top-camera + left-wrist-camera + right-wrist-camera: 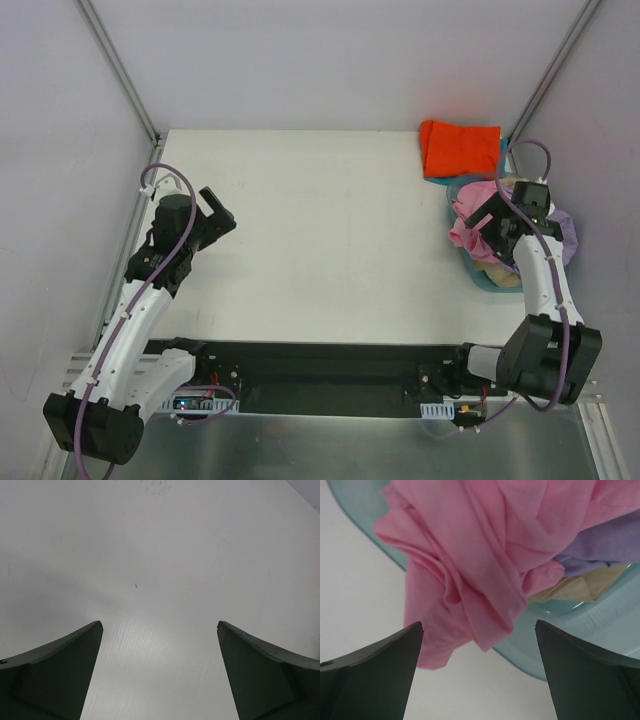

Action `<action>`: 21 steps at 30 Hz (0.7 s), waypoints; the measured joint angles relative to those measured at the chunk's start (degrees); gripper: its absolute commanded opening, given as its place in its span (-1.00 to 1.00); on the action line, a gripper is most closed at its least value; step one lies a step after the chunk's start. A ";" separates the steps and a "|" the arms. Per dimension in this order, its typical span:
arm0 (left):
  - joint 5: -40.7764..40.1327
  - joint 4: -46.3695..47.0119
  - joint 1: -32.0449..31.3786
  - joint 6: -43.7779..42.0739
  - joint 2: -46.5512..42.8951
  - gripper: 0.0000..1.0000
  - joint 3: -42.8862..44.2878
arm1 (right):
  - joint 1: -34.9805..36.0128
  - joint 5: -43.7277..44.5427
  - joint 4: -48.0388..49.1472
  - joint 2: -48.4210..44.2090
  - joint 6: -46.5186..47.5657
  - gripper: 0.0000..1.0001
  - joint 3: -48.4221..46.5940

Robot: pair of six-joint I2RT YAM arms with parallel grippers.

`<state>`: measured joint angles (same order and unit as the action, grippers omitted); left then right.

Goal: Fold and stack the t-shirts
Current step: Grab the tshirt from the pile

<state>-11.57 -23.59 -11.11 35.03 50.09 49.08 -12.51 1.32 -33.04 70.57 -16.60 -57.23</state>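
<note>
Pink t-shirt (470,555) ahead of right gripper (479,625)

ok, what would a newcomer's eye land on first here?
The pink t-shirt spilling over the rim of the light blue basket at the right edge of the table, the right gripper over it, jaws open. Then the orange-red t-shirt, folded, at the far right corner.

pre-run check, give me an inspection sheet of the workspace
surface: white table, bare in the middle
job's things: pink shirt hanging over basket rim; lavender shirt, beige shirt inside; orange-red shirt folded on teal cloth, far right corner
clutter: nothing seen
tools: left tool open over bare table; right tool open above pink shirt
cables: purple cable along each arm
surroundings: pale walls, metal struts
</note>
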 measured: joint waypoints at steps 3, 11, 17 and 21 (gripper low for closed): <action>0.22 1.01 0.00 -0.13 0.04 0.99 -0.74 | -0.04 3.48 1.79 3.91 -0.20 0.89 0.24; 0.61 1.95 0.00 -0.15 -0.07 0.99 -1.27 | -0.13 3.89 9.38 14.36 -3.54 -0.75 0.35; 1.11 2.43 0.00 -0.13 -1.90 0.99 -2.16 | -0.11 3.72 9.09 10.86 -2.60 -0.92 -1.88; 2.38 3.37 0.00 -0.13 -2.40 0.99 -2.60 | -0.11 4.37 6.54 4.92 -0.20 -0.92 -9.68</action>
<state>-9.19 -20.23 -11.11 34.89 47.68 46.48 -12.62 5.69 -26.50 75.48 -16.80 -66.92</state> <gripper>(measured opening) 0.993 0.106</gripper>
